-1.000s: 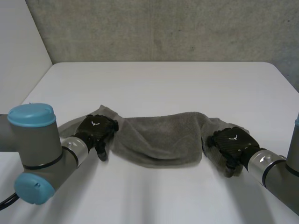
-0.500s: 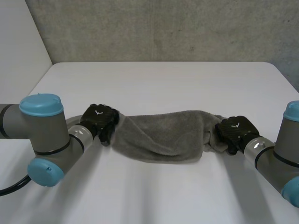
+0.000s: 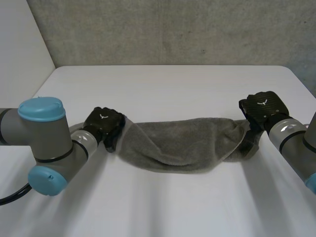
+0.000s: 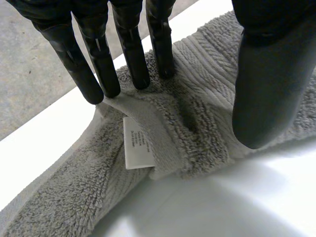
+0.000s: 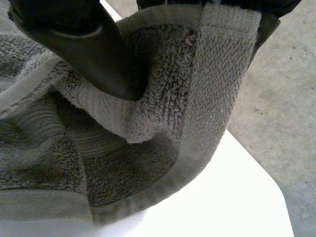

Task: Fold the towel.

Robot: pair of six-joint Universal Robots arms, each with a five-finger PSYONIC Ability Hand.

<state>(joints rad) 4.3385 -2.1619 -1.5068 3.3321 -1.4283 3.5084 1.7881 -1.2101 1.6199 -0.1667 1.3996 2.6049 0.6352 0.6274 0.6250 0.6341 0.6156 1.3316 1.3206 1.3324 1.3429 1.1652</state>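
The towel (image 3: 170, 145), grey terry cloth, lies as a long bunched band across the near half of the white surface (image 3: 168, 86), stretched between the two hands. Its middle sags and rests on the surface, while only the right end rises to a hand. A small white label (image 4: 137, 143) is sewn at the hem of the left end and hangs just below the left hand's fingertips.

The left hand (image 3: 103, 126) has hold of the towel's left end. In its wrist view the nearly straight fingers (image 4: 98, 59) dig into the gathered cloth from one side and the thumb (image 4: 269, 84) bears on it from the other, with a thick ridge of towel pinched between them.

The right hand (image 3: 264, 108) holds the right end, raised clear of the surface. In its wrist view the thumb (image 5: 84, 44) presses the hemmed corner against the fingers behind the cloth, and the rest of that end drapes down below the grip.

A grey concrete wall (image 3: 168, 29) stands behind the surface's far edge.
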